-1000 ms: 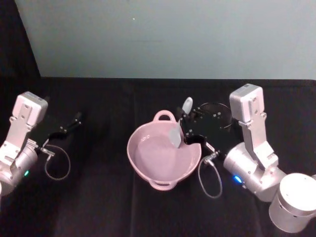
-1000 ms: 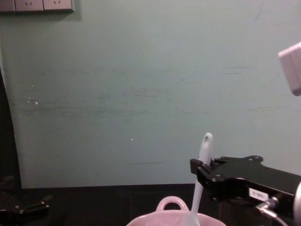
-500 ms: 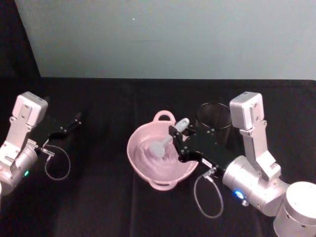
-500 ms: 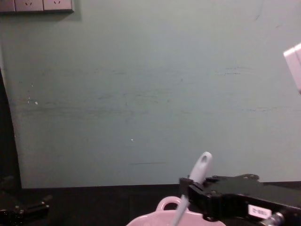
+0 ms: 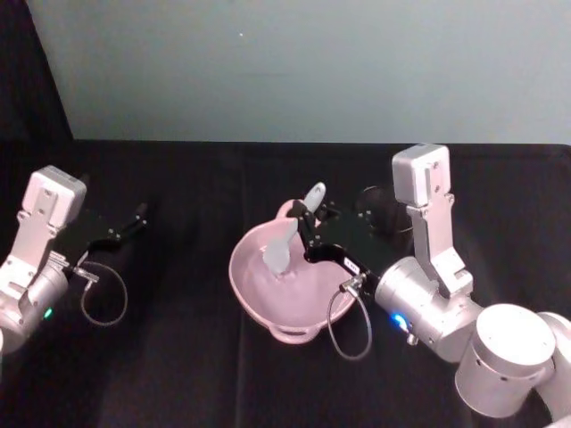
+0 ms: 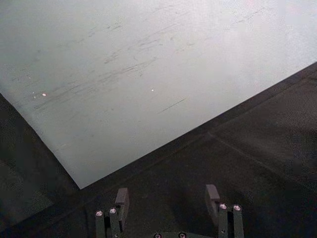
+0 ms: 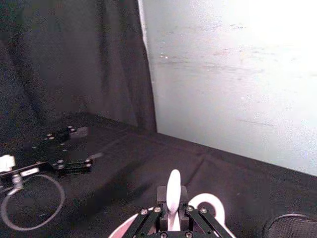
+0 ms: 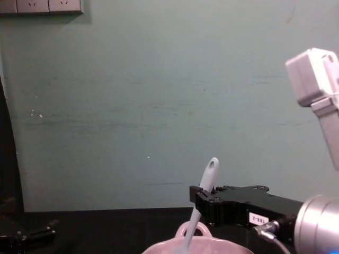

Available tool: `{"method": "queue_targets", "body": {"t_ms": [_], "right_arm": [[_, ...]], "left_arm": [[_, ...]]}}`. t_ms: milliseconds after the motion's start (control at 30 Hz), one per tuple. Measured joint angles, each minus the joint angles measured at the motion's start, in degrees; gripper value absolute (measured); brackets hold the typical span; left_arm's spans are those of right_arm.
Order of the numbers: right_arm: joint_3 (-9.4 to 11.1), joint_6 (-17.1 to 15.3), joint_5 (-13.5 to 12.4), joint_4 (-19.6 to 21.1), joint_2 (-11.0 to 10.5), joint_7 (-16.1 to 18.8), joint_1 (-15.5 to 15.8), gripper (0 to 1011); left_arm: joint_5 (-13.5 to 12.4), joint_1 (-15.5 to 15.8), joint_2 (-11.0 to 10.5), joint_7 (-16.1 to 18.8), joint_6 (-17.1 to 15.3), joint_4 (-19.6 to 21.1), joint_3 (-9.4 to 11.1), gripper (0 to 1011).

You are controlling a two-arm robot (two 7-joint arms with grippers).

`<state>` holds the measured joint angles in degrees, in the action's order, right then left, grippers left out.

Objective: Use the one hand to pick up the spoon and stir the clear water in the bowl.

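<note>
The pale pink bowl [image 5: 252,301] sits mid-table with its loop handle [image 8: 193,230] on the far rim. My right gripper [image 5: 308,234], black with a white label, reaches over the bowl's far side and is shut on the white spoon [image 5: 284,242]. The spoon tilts, its holed handle tip [image 8: 212,164] up and its scoop down in the water near the bowl's left part. In the right wrist view the spoon handle [image 7: 173,190] stands between the shut fingers. My left gripper [image 5: 134,217] is parked far left on the cloth, open and holding nothing [image 6: 167,198].
A black wire-mesh cup [image 5: 382,203] stands just behind my right arm, right of the bowl. Black cloth covers the table, with a pale green wall behind it. Cable loops hang by both wrists.
My right gripper has carried the spoon leftward across the bowl, from its right rim towards its left part. The left arm has not moved.
</note>
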<state>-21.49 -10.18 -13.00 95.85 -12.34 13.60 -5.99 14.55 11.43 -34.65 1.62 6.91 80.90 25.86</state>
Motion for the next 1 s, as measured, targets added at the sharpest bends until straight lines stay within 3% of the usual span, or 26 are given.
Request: {"method": "queue_targets", "body": {"t_ms": [267,533,767,1000], "right_arm": [[0.0,0.3,4.0,-2.0,0.2,-1.8,-1.8,120],[1.1,-1.2,7.7,1.0,-2.0,-2.1,-0.8,120],[2.3,-3.4,8.2,4.6,-4.1,0.1,1.5,120],[2.8,-5.9,6.2,8.8,-5.7,3.4,4.3,120]], "left_arm": [[0.0,0.0,0.0,0.0,0.0,0.0,0.0,1011],[0.0,0.0,0.0,0.0,0.0,0.0,0.0,1011],[0.0,0.0,0.0,0.0,0.0,0.0,0.0,1011],[0.0,0.0,0.0,0.0,0.0,0.0,0.0,1011]]}}
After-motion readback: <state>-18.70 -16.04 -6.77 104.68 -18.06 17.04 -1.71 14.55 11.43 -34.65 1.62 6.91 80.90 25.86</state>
